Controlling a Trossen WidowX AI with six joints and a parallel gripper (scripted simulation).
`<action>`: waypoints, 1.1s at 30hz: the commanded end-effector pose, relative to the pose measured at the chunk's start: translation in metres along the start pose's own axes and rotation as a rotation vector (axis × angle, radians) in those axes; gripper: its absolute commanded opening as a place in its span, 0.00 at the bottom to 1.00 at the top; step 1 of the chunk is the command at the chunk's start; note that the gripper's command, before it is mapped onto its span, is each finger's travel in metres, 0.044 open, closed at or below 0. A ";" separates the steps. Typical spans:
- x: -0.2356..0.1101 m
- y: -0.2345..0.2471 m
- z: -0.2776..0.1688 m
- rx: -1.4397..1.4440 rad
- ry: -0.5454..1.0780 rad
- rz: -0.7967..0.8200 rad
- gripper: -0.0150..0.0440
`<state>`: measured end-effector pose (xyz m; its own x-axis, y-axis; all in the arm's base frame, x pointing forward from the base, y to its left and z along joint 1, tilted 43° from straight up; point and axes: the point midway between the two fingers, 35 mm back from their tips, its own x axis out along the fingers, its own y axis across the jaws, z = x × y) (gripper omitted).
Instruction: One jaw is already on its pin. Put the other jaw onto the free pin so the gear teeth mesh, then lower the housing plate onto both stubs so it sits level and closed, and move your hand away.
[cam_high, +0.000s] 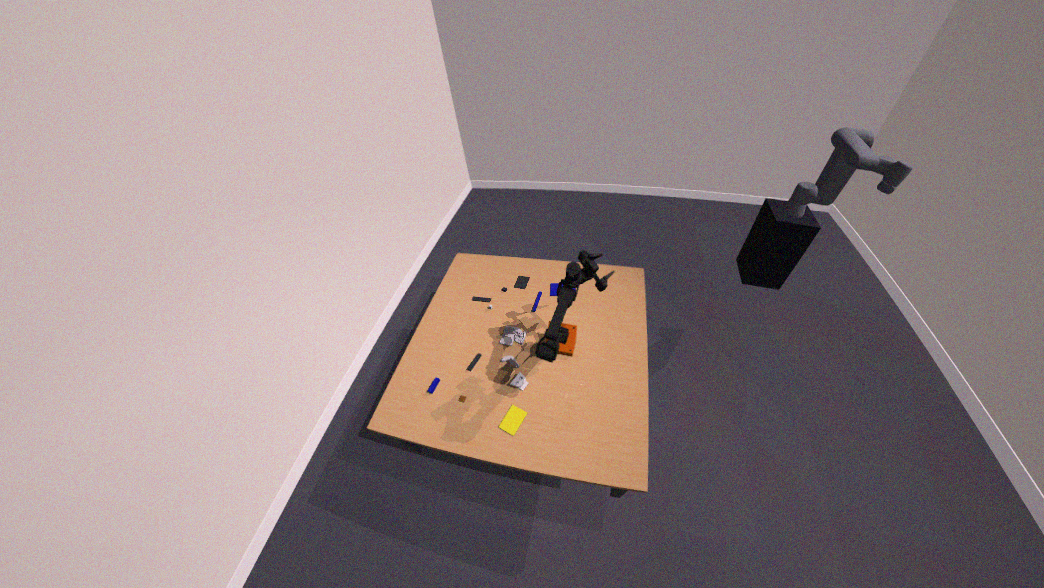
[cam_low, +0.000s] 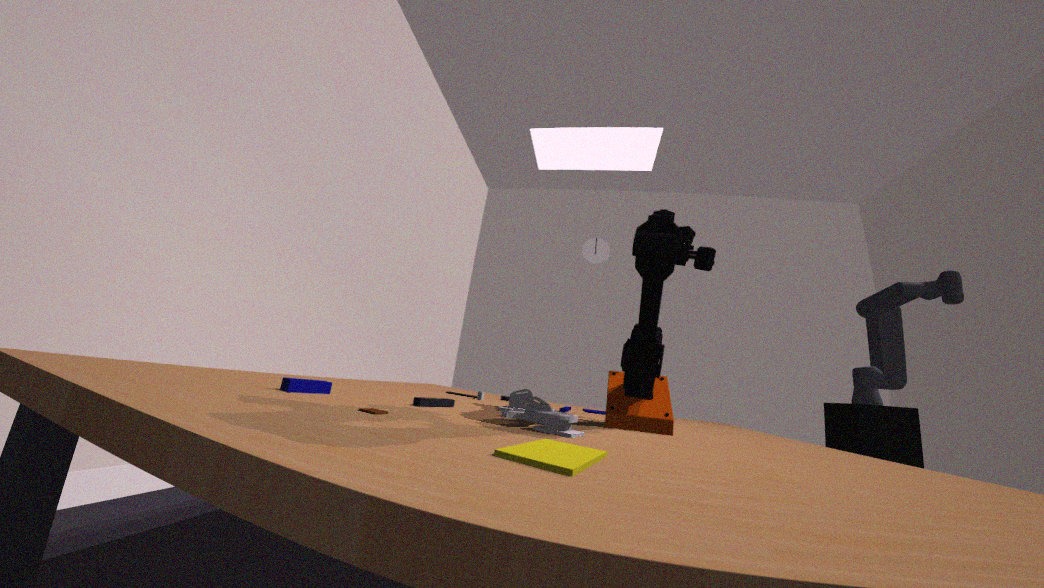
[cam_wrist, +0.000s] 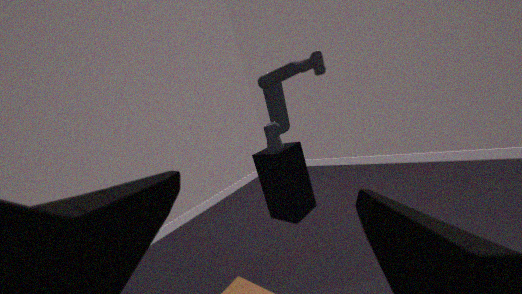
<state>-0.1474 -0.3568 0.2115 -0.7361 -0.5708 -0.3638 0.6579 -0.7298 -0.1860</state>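
Light grey gripper parts (cam_high: 515, 336) (cam_low: 536, 413) lie in a cluster on the table, left of the arm's base. A small grey part (cam_high: 509, 360) and another pale part (cam_high: 519, 381) lie nearer the yellow plate. At this size I cannot tell jaws, pins and housing plate apart, nor whether any teeth mesh. My gripper (cam_high: 607, 264) (cam_wrist: 269, 189) is open and empty. It is raised high at the far right of the table, well away from the grey parts, facing the room. In the exterior view its fingertips are not clear.
My arm stands on an orange base (cam_high: 572, 343) (cam_low: 620, 409). A yellow plate (cam_high: 513, 420) (cam_low: 551, 455), a blue block (cam_high: 433, 385) (cam_low: 306, 385), a black bar (cam_high: 474, 362) (cam_low: 433, 402) and a blue rod (cam_high: 536, 301) lie around. Another arm stands on a black pedestal (cam_high: 777, 248) (cam_wrist: 285, 185) beyond the table.
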 end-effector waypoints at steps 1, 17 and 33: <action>-0.006 0.010 -0.001 -0.035 0.001 0.040 1.00; -0.029 0.052 -0.016 -0.270 0.025 0.205 1.00; -0.057 0.090 -0.034 -0.516 0.025 0.380 1.00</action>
<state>-0.0517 -0.3767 0.1854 -0.4696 -0.7276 -0.5001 0.8623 -0.2562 -0.4369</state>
